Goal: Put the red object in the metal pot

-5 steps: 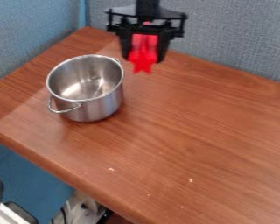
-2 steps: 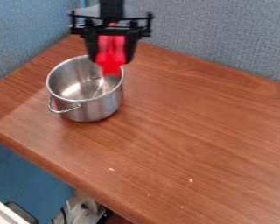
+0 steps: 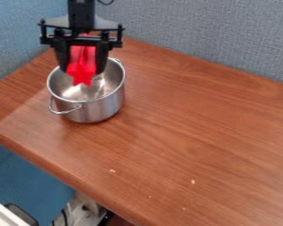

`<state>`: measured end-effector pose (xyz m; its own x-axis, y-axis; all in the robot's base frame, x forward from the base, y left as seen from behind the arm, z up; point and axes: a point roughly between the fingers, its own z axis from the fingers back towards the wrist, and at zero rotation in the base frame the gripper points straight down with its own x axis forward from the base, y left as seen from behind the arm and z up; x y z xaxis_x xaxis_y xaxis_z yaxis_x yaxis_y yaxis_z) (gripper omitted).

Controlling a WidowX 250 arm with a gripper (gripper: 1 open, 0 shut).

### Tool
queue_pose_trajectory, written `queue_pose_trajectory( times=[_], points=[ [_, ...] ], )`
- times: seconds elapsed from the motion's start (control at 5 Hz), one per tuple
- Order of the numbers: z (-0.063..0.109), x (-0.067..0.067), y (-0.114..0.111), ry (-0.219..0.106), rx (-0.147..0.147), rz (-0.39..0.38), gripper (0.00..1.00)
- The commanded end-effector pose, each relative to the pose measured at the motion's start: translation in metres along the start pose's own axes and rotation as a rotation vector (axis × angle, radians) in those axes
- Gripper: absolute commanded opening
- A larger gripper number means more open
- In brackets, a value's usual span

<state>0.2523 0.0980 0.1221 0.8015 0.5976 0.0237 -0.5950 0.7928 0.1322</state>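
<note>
A: Only the one camera view here; what can you make of the gripper (image 3: 81, 55)?

B: It hangs from the top edge of the frame, pointing down over the metal pot (image 3: 87, 87); the arm above it is cut off by the frame, so only a dark column shows. Its black fingers (image 3: 61, 48) stand on either side of the red object (image 3: 84, 64) and pinch it between them; the jaws are partly apart, as wide as the block they hold.

A: And where does the red object sit relative to the pot?

B: It hangs upright in the grip, its lower end in front of the pot's opening, toward the far left of the wooden table (image 3: 191, 124); whether that tip is already below the rim or only above it I cannot tell from this angle; the red overlaps the shiny inside wall, and a reddish reflection blurs the boundary.

A: Anything hidden on the pot itself?

B: One loop handle shows at the near left side; the far handle's attachment shows at the far right of the rim; the pot's floor is partly covered by the red shape. Beyond the table, a blue wall (image 3: 226, 35) fills the far side; below the near edge there are dim, blurred things on the floor that I cannot name.
</note>
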Motion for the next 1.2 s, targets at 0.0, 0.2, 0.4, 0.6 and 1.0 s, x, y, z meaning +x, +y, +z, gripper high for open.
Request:
queue_pose_trajectory(
  times=[0.0,0.2,0.4,0.6,1.0],
  points=[
    [0.001,0.008,0.008,-0.029,0.016,0.018,0.0],
    [-0.007,0.009,0.007,-0.005,0.029,0.02,1.0],
    [-0.013,0.01,0.005,0.001,0.025,0.02,1.0],
    [-0.019,0.012,0.003,0.005,0.025,0.021,1.0],
    [-0.028,0.016,0.001,0.012,0.029,0.027,1.0]
  ],
)
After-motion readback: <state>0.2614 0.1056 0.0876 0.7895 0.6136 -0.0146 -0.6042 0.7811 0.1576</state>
